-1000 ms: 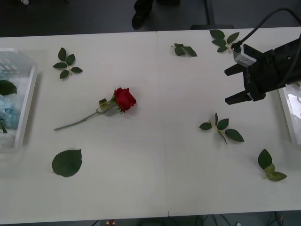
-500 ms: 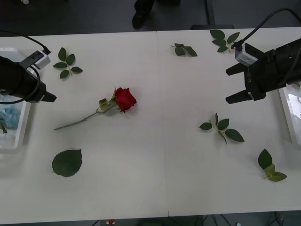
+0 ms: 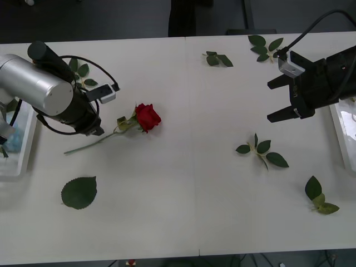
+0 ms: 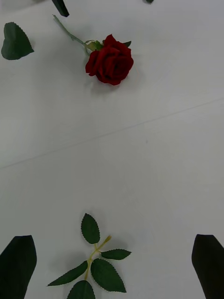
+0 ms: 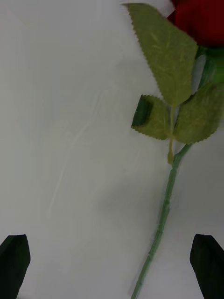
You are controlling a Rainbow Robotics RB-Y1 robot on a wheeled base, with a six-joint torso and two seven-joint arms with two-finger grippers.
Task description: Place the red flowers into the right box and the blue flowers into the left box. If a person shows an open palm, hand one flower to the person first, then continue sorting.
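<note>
Front view: my left end effector (image 5: 111,268), fingers spread wide, hovers over the stem of the red rose (image 3: 147,117) lying mid-tabletop (image 3: 189,211), while my right end effector (image 3: 278,100) waits open; closing off-centre could let the thin stem slip.

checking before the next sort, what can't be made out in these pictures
- The left gripper in the front view: the left arm's own grey body hides its fingertips over the rose stem.
- The left box: front view, the arm covers most of it, so its blue flowers cannot be counted.
- The right box: cut off by the front view's edge and the right gripper; contents unknown.
- The rose bloom: cut off in the left wrist view.
</note>
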